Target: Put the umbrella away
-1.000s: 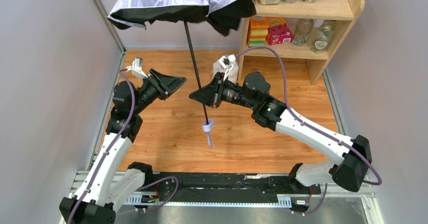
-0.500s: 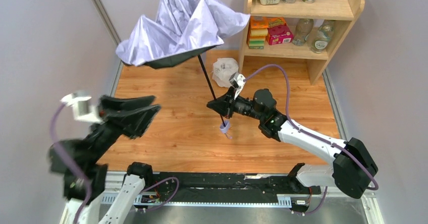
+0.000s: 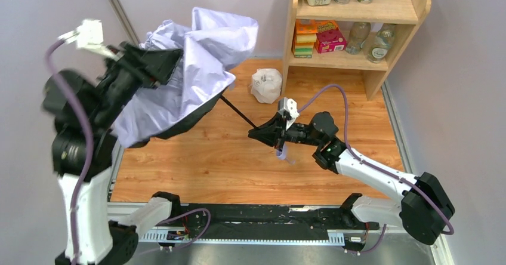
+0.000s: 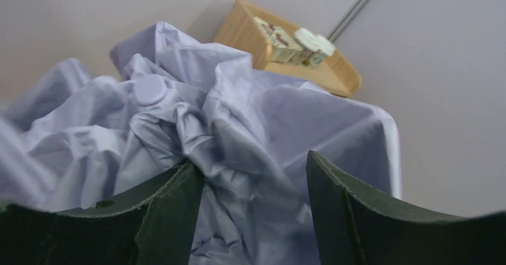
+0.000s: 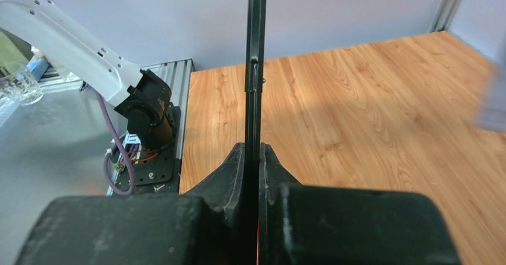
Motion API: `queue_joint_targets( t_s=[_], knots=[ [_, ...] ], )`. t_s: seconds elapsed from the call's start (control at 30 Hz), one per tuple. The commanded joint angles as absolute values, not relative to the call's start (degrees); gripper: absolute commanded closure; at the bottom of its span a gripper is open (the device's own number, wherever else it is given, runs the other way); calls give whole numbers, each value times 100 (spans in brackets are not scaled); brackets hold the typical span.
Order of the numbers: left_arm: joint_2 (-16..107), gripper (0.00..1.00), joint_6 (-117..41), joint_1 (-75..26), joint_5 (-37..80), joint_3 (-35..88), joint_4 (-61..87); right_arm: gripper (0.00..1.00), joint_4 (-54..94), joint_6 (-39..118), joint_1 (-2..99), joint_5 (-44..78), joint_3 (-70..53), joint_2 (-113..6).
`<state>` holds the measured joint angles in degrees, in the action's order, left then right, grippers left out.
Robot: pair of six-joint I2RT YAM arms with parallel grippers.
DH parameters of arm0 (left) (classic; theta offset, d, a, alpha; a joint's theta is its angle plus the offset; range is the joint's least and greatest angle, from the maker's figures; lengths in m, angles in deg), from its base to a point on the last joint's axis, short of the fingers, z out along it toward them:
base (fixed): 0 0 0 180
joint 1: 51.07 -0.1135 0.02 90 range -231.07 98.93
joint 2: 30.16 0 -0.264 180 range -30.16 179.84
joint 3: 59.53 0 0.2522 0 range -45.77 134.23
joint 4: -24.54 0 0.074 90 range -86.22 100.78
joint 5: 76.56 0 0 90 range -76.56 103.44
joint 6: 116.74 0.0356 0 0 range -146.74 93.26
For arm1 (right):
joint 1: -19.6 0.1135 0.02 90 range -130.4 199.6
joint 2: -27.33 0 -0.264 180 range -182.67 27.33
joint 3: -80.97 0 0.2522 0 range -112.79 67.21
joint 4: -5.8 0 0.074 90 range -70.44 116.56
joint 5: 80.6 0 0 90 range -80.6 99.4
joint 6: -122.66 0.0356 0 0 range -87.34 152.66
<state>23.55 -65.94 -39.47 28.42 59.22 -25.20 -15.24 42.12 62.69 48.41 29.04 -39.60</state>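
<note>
1. A black rail at the 6 o'clock edge of the wooden table carries both arm bases.
2. The right gripper sits near the middle of the table and points toward 9 o'clock. It is clenched on the thin black shaft of the umbrella. In the right wrist view its 2 fingers press the shaft from either side.
3. The small lavender handle pokes out under that gripper, at 5 o'clock of the fingertips.
4. From the grip the shaft runs up toward 10 o'clock and disappears under the canopy.
5. The canopy is pale lavender and crumpled, with its black underside showing along the lower edge. It hangs above the table's 10 o'clock corner.
6. The left gripper is raised at 10 o'clock, against the top of the canopy. Its 2 fingers are spread wide and pinch nothing, with folds of fabric between and beyond them. The canopy's round cap lies at 11 o'clock of them.
7. A white plastic-wrapped lump rests on the wood at 12 o'clock, just beside the shelf's left post.
8. The wooden shelf stands at 1 o'clock and holds tubs, boxes and bottles.
</note>
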Motion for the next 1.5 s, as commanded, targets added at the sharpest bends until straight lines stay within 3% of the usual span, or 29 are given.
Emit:
queue_joint_targets(
  t_s=[0.0, 0.13, 0.3, 0.57, 0.7, 0.83, 1.07, 1.47],
  knots=[
    [2819, 29, -6295, -3964, 3093, 6163, -2684, 100, -2272, 3908, 6302, 5150, 2898, -3674],
    [2943, 29, -6321, -3964, 2540, 6463, -3271, 100, -2113, 3829, 6302, 5106, 2915, -3551],
    [2137, 28, -6498, -3964, 2004, 5771, -3229, 100, -2182, 4117, 6293, 4308, 3003, -3489],
    [737, 31, -6295, -3964, -333, 4924, -3658, 100, -3202, 4874, 6293, 4122, 3293, -3796],
    [1087, 29, -6479, -3964, -414, 5012, -4176, 100, -3492, 4997, 6284, 4244, 3346, -3867],
    [1342, 28, -6718, -3964, 481, 4495, -3179, 100, -3396, 4972, 6284, 4438, 3293, -3858],
    [1773, 27, -6533, -3964, 1027, 4537, -2455, 100, -2939, 4822, 6284, 4877, 3214, -3656],
    [2380, 26, -6534, -3982, 1063, 4608, -2270, 100, -2737, 4769, 6284, 5738, 3284, -3375]
  ],
)
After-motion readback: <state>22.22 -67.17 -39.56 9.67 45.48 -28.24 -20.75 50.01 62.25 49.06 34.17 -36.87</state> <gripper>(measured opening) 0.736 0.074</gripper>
